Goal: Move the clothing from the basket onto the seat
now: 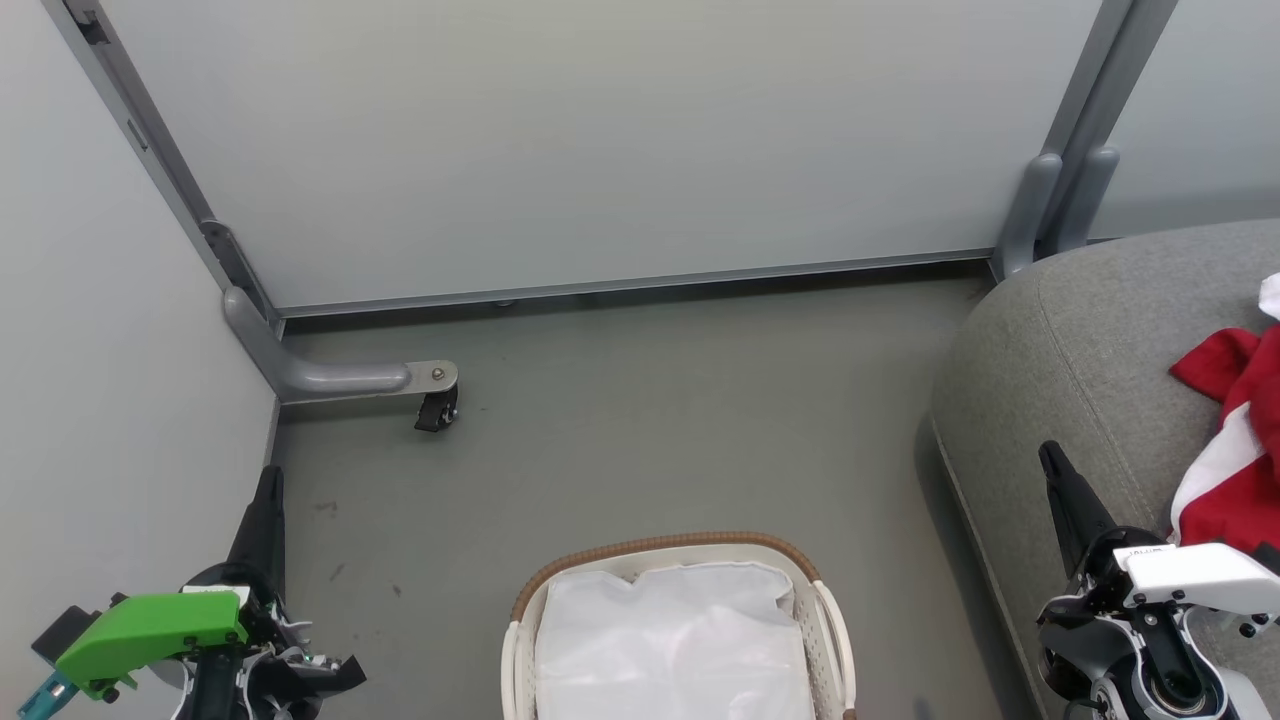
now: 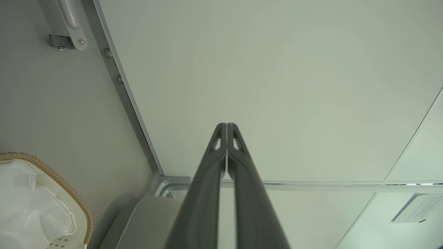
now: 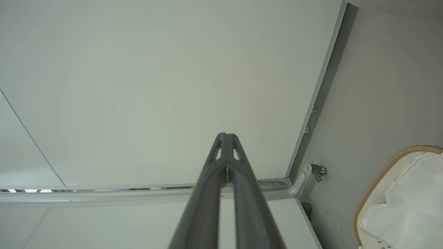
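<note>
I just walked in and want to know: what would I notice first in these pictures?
The bright red-and-white clothing jumps out first, lying on the grey seat at the right edge. Next comes the basket at the bottom middle, its white liner showing inside. A bright green cover sits at the lower left.

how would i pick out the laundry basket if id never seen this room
Start at the big grey seat on the right of the head view, then look left across the grey floor to the bottom middle. The basket stands there: oval, cream-white perforated plastic with a brown woven rim. It holds a white cloth liner, while the red and white clothing lies on the seat.
</note>
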